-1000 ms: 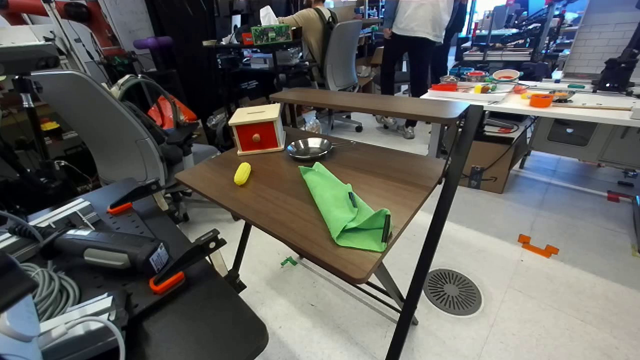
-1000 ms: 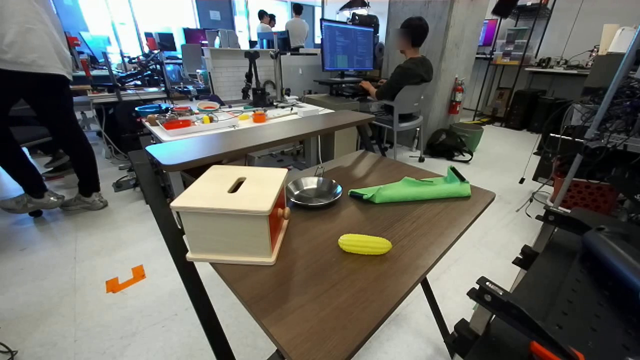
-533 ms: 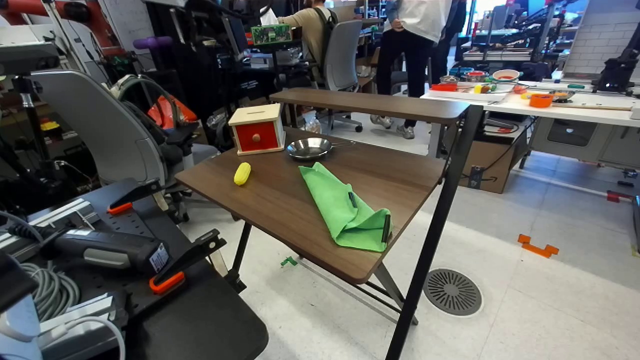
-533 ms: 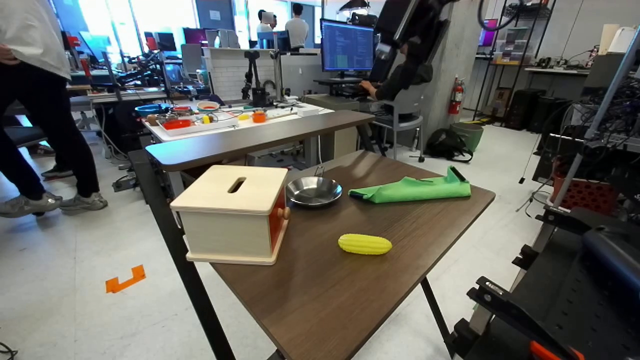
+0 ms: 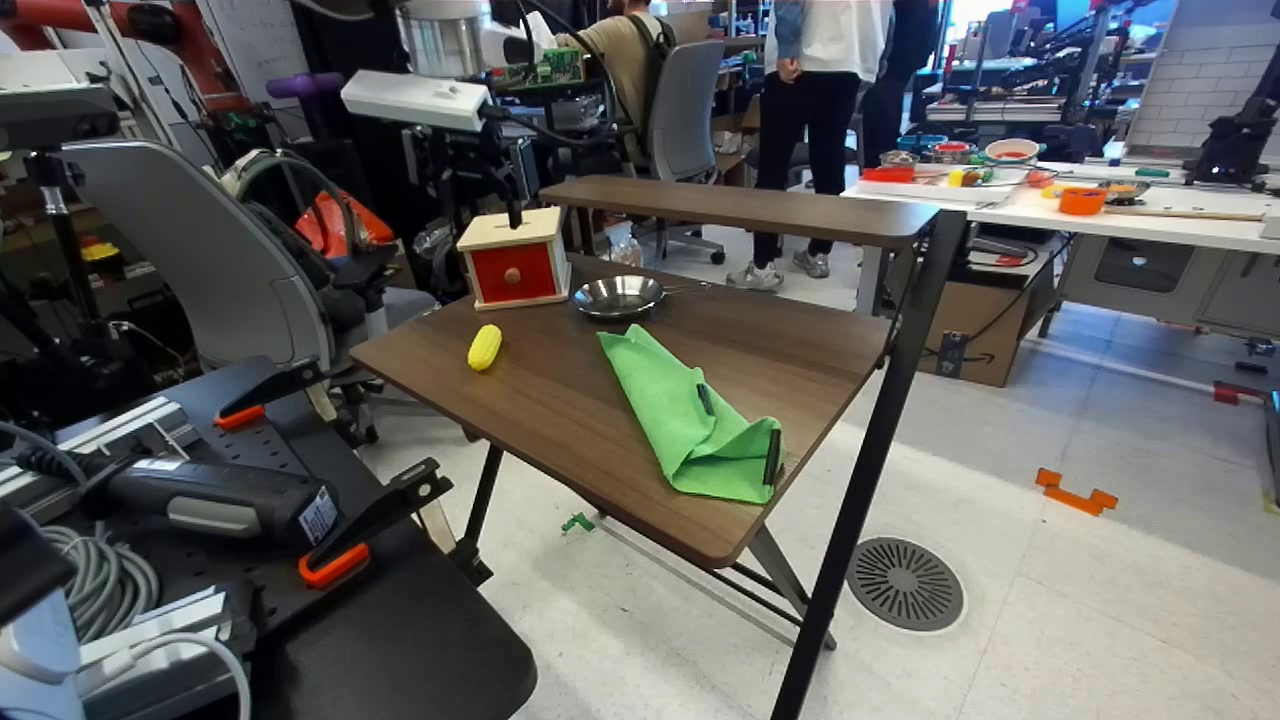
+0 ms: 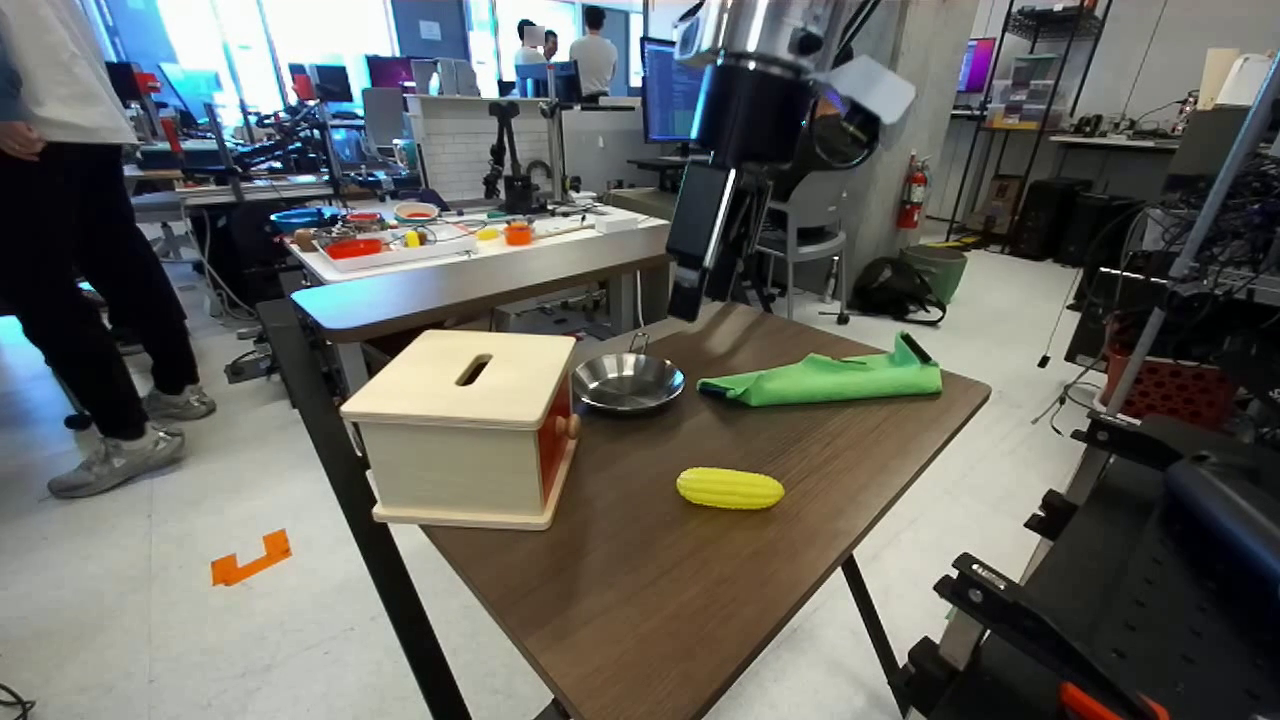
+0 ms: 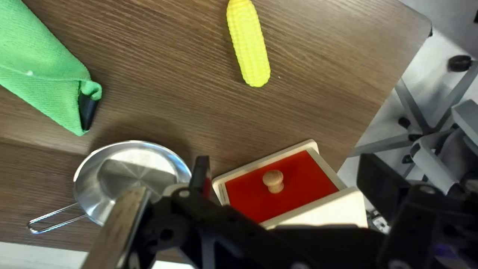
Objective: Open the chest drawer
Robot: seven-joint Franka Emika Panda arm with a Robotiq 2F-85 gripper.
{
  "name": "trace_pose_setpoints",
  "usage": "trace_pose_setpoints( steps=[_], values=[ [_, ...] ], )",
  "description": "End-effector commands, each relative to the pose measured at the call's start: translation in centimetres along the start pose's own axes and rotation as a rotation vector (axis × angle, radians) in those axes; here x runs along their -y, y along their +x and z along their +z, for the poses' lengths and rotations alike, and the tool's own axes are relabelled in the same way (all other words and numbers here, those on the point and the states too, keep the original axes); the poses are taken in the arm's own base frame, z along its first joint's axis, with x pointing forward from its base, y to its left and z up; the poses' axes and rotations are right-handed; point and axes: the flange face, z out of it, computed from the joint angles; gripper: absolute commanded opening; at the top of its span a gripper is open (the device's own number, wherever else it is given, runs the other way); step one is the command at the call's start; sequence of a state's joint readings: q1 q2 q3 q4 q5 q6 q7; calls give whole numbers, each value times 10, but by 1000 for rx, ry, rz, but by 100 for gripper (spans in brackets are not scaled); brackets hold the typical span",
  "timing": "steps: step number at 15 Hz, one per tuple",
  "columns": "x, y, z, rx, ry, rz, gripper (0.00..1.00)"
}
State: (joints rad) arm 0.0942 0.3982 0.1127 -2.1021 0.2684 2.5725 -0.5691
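Observation:
The chest is a pale wooden box [image 6: 450, 465] with a slot in its lid. It stands on the brown table in both exterior views. Its red drawer front [image 5: 512, 272] sits flush in the frame, so the drawer is closed. A round wooden knob [image 7: 273, 180] sticks out of the red front, and also shows in an exterior view [image 6: 569, 427]. My gripper [image 7: 285, 160] is open and empty, pointing down above the table. In the wrist view the chest shows below and between its spread fingers, apart from them. The gripper's body hides the chest's rear part there.
A metal pan [image 6: 628, 382] stands beside the chest. A yellow corn cob [image 6: 730, 488] lies in front of the drawer side. A folded green cloth [image 5: 700, 430] lies farther along the table. A raised shelf [image 5: 740, 212] runs along the table's back edge.
The arm and gripper have come down into both exterior views from above, toward the chest and pan. The chest, pan, corn and cloth have not moved. A person in the background has shifted.

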Motion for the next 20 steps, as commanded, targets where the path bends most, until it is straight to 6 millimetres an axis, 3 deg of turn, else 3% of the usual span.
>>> trace_pose_setpoints(
  steps=[1,10,20],
  values=[
    [-3,14,33,70,-10,-113,100],
    [12,46,85,63,-151,-300,100],
    [23,72,121,-81,-176,-184,100]
  ],
)
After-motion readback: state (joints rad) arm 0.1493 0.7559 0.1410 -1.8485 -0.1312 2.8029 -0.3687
